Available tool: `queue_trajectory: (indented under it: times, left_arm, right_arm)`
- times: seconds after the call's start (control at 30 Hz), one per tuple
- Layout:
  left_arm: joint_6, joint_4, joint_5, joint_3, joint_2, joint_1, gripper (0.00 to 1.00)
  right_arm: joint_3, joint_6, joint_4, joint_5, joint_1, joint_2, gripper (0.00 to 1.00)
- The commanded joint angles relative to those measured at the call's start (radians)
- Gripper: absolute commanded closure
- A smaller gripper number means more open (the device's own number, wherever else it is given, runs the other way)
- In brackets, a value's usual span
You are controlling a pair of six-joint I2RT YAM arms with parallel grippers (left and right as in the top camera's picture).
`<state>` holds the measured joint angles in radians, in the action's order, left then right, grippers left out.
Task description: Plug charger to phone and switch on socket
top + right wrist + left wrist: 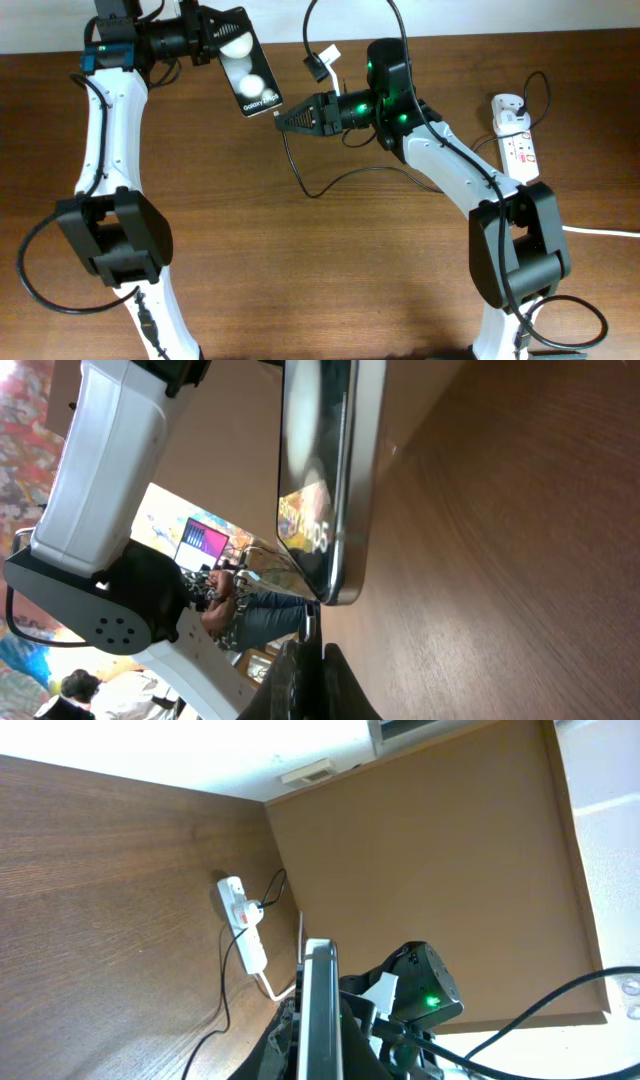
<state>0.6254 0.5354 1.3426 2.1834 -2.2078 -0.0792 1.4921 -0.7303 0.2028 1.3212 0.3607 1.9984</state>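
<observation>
My left gripper (222, 40) is shut on the black phone (250, 68) and holds it above the table, white circles facing up. In the left wrist view the phone (320, 1010) shows edge-on between the fingers. My right gripper (284, 119) is shut on the charger's plug tip (277, 114), just off the phone's lower edge. In the right wrist view the plug tip (312, 622) points at the phone's (325, 480) bottom edge with a small gap. The thin black cable (330, 185) loops over the table. The white socket (517, 135) lies at the far right.
The socket also shows in the left wrist view (243, 920) with a thin black cable (225, 990) running from it. A thick white cord (600, 232) leaves the strip toward the right table edge. Brown wood table (300, 270) all round.
</observation>
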Motion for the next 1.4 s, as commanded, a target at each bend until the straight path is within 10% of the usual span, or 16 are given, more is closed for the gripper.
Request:
queue_trajectory:
  times: [0.0,1.37]
  left_arm:
    - [0.014,-0.005,0.049,0.013,0.03,0.005,1.0]
    - [0.04,-0.004,0.03,0.013,0.03,0.053,1.0]
  right_arm:
    - [0.012,0.006,0.004,0.009,0.013,-0.019,0.96]
    - [0.012,-0.031,0.041,0.035,0.012,-0.019,0.96]
